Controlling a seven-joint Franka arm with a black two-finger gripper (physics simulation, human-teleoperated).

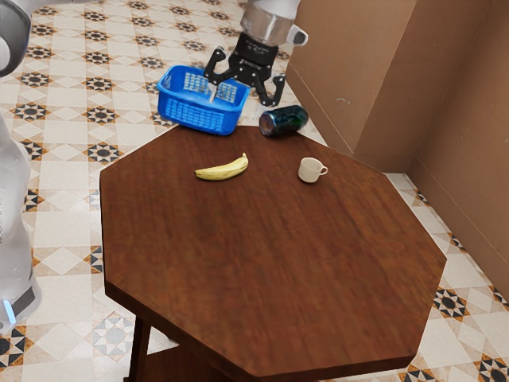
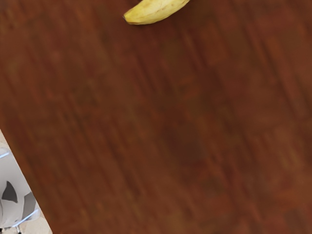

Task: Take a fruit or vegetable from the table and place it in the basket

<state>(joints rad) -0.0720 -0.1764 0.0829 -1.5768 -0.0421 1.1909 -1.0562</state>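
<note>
My gripper hangs in the air with its two fingers wide apart and nothing between them. In the exterior view it overlaps the right part of the blue basket, which stands at the table's far edge. A yellow banana lies on the wooden table, nearer the camera than the basket and apart from it. The wrist view has part of the banana at its edge, over bare wood. The basket's floor is mostly hidden.
A dark, shiny can-like object lies on its side near the far edge, to the basket's right in the exterior view. A cream cup stands closer to the camera. The brown table has angled corners; brown walls rise beyond it.
</note>
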